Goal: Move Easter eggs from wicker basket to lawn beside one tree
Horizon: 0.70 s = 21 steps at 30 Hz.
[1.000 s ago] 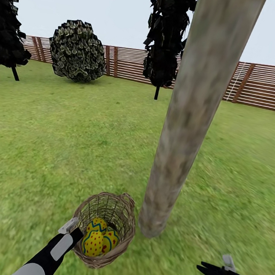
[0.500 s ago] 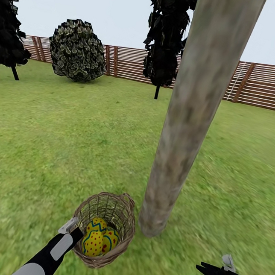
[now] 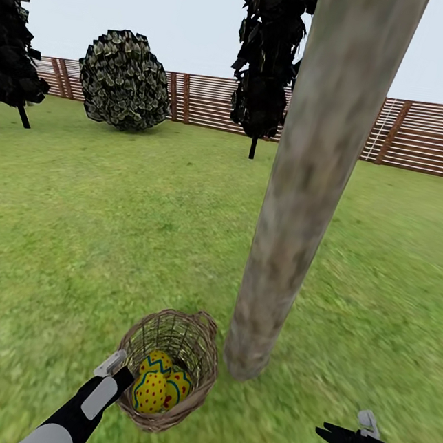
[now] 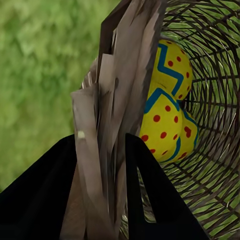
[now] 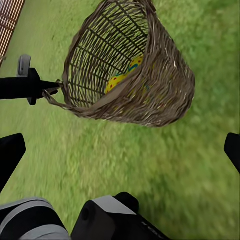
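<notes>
Basket rim (image 4: 107, 125) masking 3rd egg

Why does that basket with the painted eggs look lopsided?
The wicker basket is tipped and off the grass: the left gripper pinches the handle loop at its rim. The Easter eggs remain inside, beside the tree. Nothing has spilled.

Your wicker basket (image 3: 168, 371) is a brown, open-weave round one, tipped on a slant just beside the foot of the tree (image 3: 308, 190), a thick, pale, mottled trunk. In the right wrist view the basket (image 5: 130, 70) looks raised off the lawn (image 3: 109, 235). The Easter eggs (image 3: 156, 383) are inside it, yellow with blue zigzags and red dots, bunched touching; you can count three in the head view.
</notes>
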Available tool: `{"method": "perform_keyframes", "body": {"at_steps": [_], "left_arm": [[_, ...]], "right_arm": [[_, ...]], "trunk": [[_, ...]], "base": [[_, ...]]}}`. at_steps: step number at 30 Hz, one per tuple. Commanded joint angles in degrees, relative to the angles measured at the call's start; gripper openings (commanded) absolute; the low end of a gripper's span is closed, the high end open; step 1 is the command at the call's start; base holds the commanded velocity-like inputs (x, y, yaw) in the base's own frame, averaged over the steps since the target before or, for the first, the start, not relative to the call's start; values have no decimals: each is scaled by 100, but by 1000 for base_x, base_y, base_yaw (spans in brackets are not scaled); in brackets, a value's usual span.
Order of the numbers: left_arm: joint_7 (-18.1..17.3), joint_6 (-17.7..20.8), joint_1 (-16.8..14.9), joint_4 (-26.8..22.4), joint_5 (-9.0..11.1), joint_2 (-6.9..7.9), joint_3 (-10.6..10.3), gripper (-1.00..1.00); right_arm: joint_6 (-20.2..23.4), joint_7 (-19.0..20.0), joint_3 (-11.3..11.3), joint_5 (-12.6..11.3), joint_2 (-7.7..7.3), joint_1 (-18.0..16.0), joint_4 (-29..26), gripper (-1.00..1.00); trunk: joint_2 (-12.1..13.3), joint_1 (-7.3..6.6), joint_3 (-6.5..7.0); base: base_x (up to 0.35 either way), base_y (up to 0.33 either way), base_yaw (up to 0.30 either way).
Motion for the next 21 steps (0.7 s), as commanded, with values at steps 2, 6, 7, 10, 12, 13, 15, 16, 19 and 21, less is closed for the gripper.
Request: {"method": "perform_keyframes", "body": {"at_steps": [2,6,7,10,12,13,15,16,19,21], "left_arm": [[15,24,0,-20,31,-3,23,-100],[12,24,2,-20,31,-2,19,-100],[12,21,2,-20,31,-2,19,-100],[5,20,2,-13,31,-2,18,-100],[4,16,2,-11,31,-2,20,-100],[4,17,2,-11,31,-2,18,-100],[4,15,2,-11,31,-2,18,-100],[4,15,2,-11,31,-2,19,-100],[4,16,2,-13,31,-2,20,-100],[4,15,2,-12,31,-2,20,-100]], "right_arm": [[60,20,-5,-15,-1,-3,1,100],[60,20,-5,-16,3,-3,1,100],[60,20,-5,-16,3,-3,1,100],[60,12,-5,-16,7,-3,5,100],[60,11,-5,-16,8,-3,9,100],[60,11,-5,-16,8,-3,9,100],[60,11,-5,-16,8,-3,9,100],[56,11,-5,-16,8,-3,9,100],[52,11,-5,-16,8,-3,9,100],[51,11,-5,-16,8,-3,9,100]], "trunk": [[-85,44,-42],[-245,132,-113],[-286,154,-131],[-406,220,-185],[-486,264,-221],[-526,286,-239],[-606,330,-275],[-646,352,-293],[-767,418,-347],[-847,462,-383]], "base": [[0,0,0],[0,0,0],[0,0,0],[0,0,0],[0,0,0],[0,0,0],[0,0,0],[0,0,0],[0,0,0],[0,0,0]]}}
